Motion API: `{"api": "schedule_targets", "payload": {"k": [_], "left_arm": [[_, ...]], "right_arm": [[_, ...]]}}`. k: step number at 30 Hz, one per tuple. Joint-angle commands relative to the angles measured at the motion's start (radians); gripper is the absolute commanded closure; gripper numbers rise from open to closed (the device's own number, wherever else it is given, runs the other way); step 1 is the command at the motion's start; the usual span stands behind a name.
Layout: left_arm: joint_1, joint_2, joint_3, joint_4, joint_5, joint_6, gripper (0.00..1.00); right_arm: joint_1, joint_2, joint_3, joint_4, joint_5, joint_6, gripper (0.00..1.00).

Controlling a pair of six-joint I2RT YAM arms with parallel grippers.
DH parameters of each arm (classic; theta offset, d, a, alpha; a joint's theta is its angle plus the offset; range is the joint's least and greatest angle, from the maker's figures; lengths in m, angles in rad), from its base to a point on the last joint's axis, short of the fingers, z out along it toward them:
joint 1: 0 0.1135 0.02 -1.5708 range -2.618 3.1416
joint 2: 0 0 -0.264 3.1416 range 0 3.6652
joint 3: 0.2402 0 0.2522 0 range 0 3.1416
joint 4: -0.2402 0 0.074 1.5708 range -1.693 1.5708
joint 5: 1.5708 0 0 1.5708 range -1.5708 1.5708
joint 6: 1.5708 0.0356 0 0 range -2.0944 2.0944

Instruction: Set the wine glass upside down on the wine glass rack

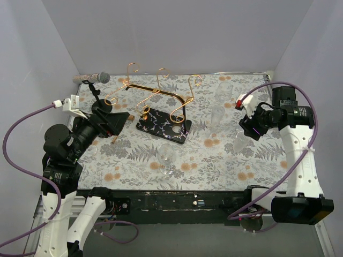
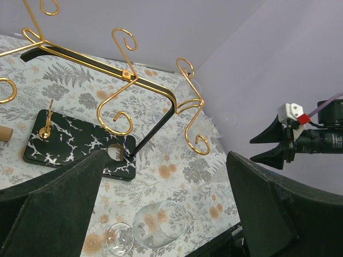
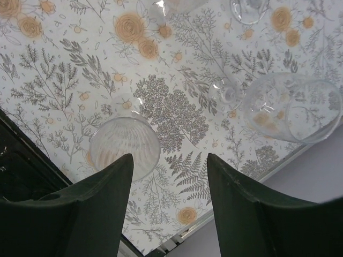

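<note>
The wine glass (image 1: 166, 156) lies on its side on the flowered cloth, in front of the rack. In the left wrist view its bowl (image 2: 162, 220) lies low between my fingers, its foot to the left. The gold wire rack (image 1: 155, 92) with curled ends stands on its black veined base (image 1: 163, 124); no glass hangs on it. It also shows in the left wrist view (image 2: 126, 77). My left gripper (image 1: 119, 122) is open and empty, left of the base. My right gripper (image 1: 244, 126) is open and empty at the right, above the cloth (image 3: 177, 115).
A microphone (image 1: 94, 78) on a black stand is at the back left. Other clear glasses stand or lie at the right: a ribbed one (image 3: 124, 147), a large one on its side (image 3: 292, 107), and two (image 1: 217, 115) (image 1: 225, 88) behind. A small wooden piece (image 1: 130, 115) lies beside the base.
</note>
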Motion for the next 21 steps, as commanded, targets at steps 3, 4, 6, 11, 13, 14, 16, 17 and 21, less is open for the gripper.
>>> {"api": "schedule_targets", "payload": {"k": [3, 4, 6, 11, 13, 14, 16, 17, 21], "left_arm": [[0.004, -0.007, 0.030, -0.031, 0.017, 0.009, 0.02], [0.004, -0.008, 0.030, -0.033, 0.017, 0.009, 0.02], [0.004, -0.008, 0.032, -0.034, 0.017, 0.011, 0.02], [0.004, -0.008, 0.030, -0.033, 0.020, 0.014, 0.02], [0.004, -0.010, 0.029, -0.033, 0.022, 0.015, 0.02], [0.004, -0.010, 0.030, -0.033, 0.022, 0.015, 0.02], [0.004, -0.013, 0.026, -0.033, 0.023, 0.015, 0.02], [0.004, -0.013, 0.024, -0.033, 0.023, 0.015, 0.02], [0.004, -0.016, 0.016, -0.030, 0.034, 0.015, 0.02]], "right_arm": [[-0.004, 0.050, -0.030, 0.010, 0.044, -0.036, 0.36], [-0.003, 0.056, -0.030, 0.013, 0.043, -0.034, 0.36], [-0.003, 0.065, -0.033, 0.015, 0.031, -0.033, 0.36], [-0.004, 0.085, -0.053, 0.016, 0.006, -0.027, 0.43], [-0.004, 0.093, -0.059, 0.015, -0.009, -0.027, 0.47], [-0.004, 0.096, -0.061, 0.013, -0.012, -0.025, 0.50], [-0.003, 0.104, -0.064, 0.010, -0.018, -0.024, 0.55], [-0.004, 0.107, -0.064, 0.009, -0.021, -0.022, 0.58], [-0.004, 0.117, -0.053, -0.007, -0.035, -0.022, 0.69]]}}
